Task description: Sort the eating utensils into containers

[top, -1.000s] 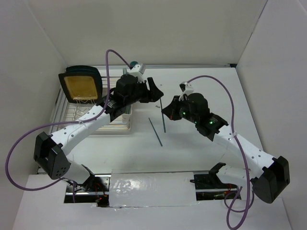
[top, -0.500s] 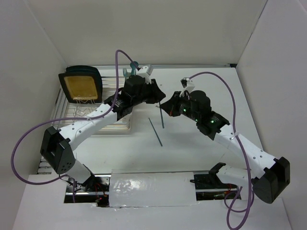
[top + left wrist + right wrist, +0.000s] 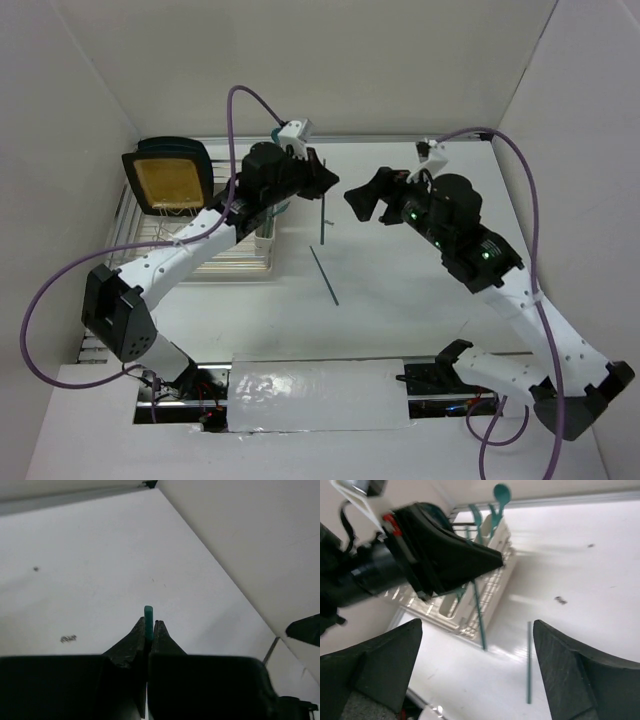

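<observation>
A slim teal utensil hangs upright from my left gripper, which is shut on its top end. Its tip pokes out between the closed fingers in the left wrist view. My right gripper stands wide open just right of it, touching nothing. In the right wrist view the held utensil hangs between and beyond the spread fingers. A second teal utensil lies flat on the table. The cream-white containers stand beside the rack, with a spoon and other teal handles sticking up from them.
A wire dish rack sits at the left with a yellow-and-black plate propped in it. White walls close in the table at the back and on both sides. A small dark speck lies on the table.
My right gripper has opened, let go of the upright utensil and drawn back to the right. My left gripper has shut on the utensil's top and now holds it alone.
</observation>
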Controlling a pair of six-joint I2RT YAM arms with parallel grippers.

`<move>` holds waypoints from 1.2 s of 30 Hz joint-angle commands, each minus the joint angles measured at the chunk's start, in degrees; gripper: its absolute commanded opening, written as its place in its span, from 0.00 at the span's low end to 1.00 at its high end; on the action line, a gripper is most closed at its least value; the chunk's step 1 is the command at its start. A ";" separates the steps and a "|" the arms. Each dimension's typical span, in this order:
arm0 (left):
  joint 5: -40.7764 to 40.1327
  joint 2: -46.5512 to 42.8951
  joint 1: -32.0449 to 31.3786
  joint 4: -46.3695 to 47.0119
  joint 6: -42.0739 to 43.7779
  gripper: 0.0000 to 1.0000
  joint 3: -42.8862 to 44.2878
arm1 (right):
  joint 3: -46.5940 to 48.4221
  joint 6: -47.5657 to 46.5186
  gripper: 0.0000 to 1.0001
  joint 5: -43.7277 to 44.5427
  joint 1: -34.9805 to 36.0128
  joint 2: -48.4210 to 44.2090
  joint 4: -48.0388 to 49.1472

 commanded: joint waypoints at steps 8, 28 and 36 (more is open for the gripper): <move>15.98 -16.32 8.15 13.04 17.65 0.00 -3.04 | -10.73 1.24 1.00 7.33 -0.64 -4.41 -0.74; 23.12 -26.89 25.89 23.12 11.49 0.00 -22.64 | -14.26 -0.17 1.00 8.12 -0.90 6.39 1.73; 23.47 -21.70 25.99 28.15 8.77 0.00 -22.82 | -16.63 -0.96 1.00 5.49 -0.64 9.04 4.98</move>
